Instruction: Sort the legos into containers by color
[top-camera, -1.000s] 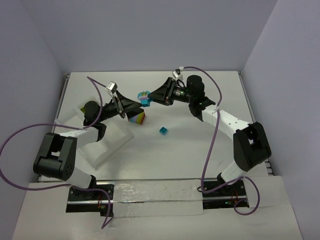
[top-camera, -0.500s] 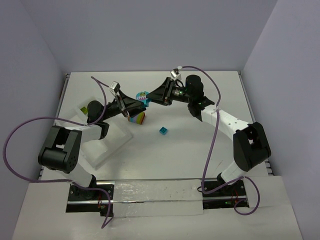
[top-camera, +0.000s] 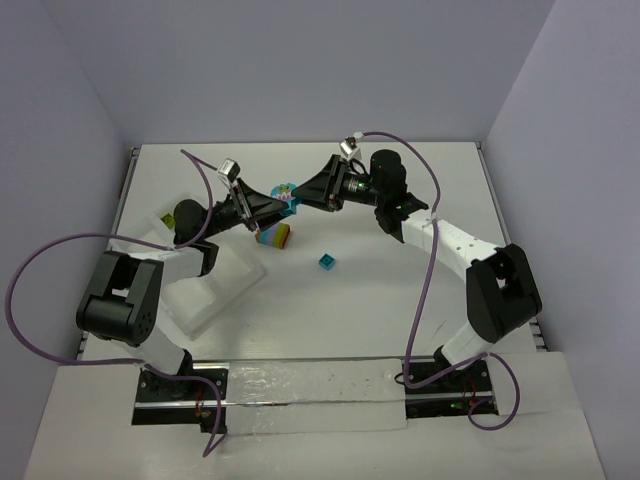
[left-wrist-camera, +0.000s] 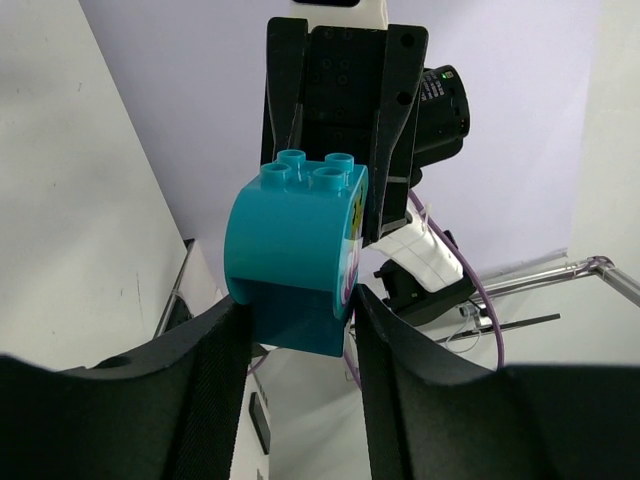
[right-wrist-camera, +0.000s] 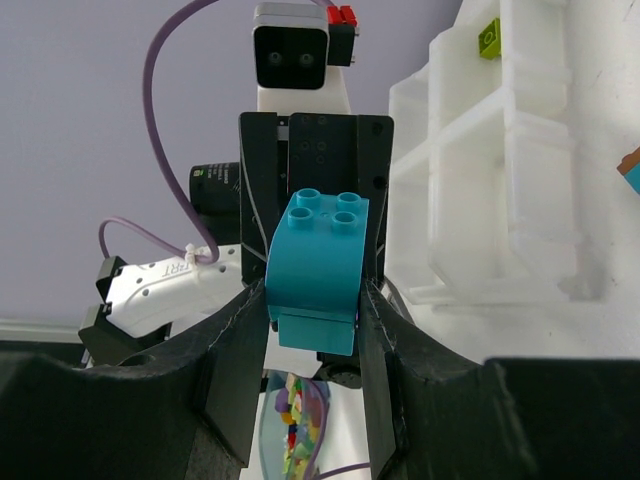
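- Your top camera sits high behind the arm bases and looks down on the whole table.
- Your left wrist camera looks along its own fingers, close on the teal brick, facing the right gripper.
- Your right wrist camera looks the opposite way, equally close, toward the left gripper and the tray.
- All three views share that brick.
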